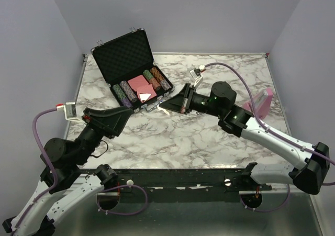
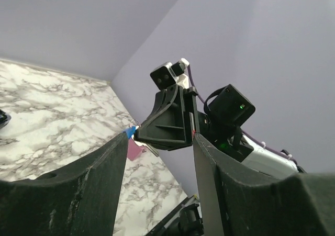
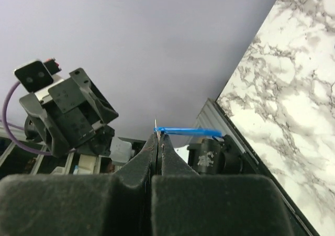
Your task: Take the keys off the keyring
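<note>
My right gripper (image 1: 162, 106) hovers above the middle of the marble table (image 1: 172, 136), shut on the keys (image 3: 157, 127). Only a thin silvery sliver shows at its tips, and the bright blue piece (image 3: 188, 132) sticks out sideways from it. In the left wrist view the blue piece (image 2: 130, 133) shows at the tip of the right gripper (image 2: 137, 136), just beyond my left finger (image 2: 104, 168). The keyring itself cannot be made out. My left gripper (image 1: 124, 115) is raised and points at the right one from a short gap away. It stands open, and nothing lies between its fingers.
An open black case (image 1: 131, 68) with poker chips and cards stands at the back left of the table. A pink object (image 1: 261, 102) lies at the right edge. Grey walls close in the table on three sides.
</note>
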You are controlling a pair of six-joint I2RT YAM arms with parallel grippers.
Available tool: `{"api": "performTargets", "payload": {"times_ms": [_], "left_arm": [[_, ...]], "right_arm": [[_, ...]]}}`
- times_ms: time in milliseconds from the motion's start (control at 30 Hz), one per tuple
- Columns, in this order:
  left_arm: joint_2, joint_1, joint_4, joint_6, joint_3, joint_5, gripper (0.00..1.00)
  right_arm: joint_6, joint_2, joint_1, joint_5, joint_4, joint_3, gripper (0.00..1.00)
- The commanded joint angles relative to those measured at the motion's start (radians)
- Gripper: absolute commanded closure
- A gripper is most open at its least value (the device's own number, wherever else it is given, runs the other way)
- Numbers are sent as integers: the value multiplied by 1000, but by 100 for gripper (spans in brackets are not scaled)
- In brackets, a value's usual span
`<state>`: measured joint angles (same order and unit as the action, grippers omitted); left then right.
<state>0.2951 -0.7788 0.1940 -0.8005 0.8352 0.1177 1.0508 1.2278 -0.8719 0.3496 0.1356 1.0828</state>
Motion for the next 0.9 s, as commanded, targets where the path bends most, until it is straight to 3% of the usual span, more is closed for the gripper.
{"api": "performTargets", "payload": {"times_ms": [0, 133, 200, 300, 400, 500, 567, 700, 867], "left_arm": [[41, 3, 81, 27, 48, 62, 39], [116, 3, 183, 32, 102, 114, 39], [157, 4, 228, 47, 133, 119, 39], [199, 13, 216, 96, 131, 19, 37], [252, 87, 93, 86, 63, -267, 33], [266, 277, -373, -207, -179, -687, 36], [289, 347, -580, -366, -290, -742, 40], [311, 357, -587, -327, -304, -756, 41], [328, 357, -639, -312, -327, -779, 41]], "right_arm": [[112, -45, 78, 135, 198, -96, 99], [343, -31, 223, 285, 554, -269, 99], [385, -27, 270, 321, 648, -334, 99], [283, -45, 283, 368, 574, -348, 99], [177, -70, 284, 410, 495, -350, 99], [106, -106, 284, 475, 475, -357, 99], [74, -142, 283, 483, 438, -366, 99], [20, -171, 283, 474, 332, -370, 99], [41, -120, 281, 505, 343, -368, 99]]}}
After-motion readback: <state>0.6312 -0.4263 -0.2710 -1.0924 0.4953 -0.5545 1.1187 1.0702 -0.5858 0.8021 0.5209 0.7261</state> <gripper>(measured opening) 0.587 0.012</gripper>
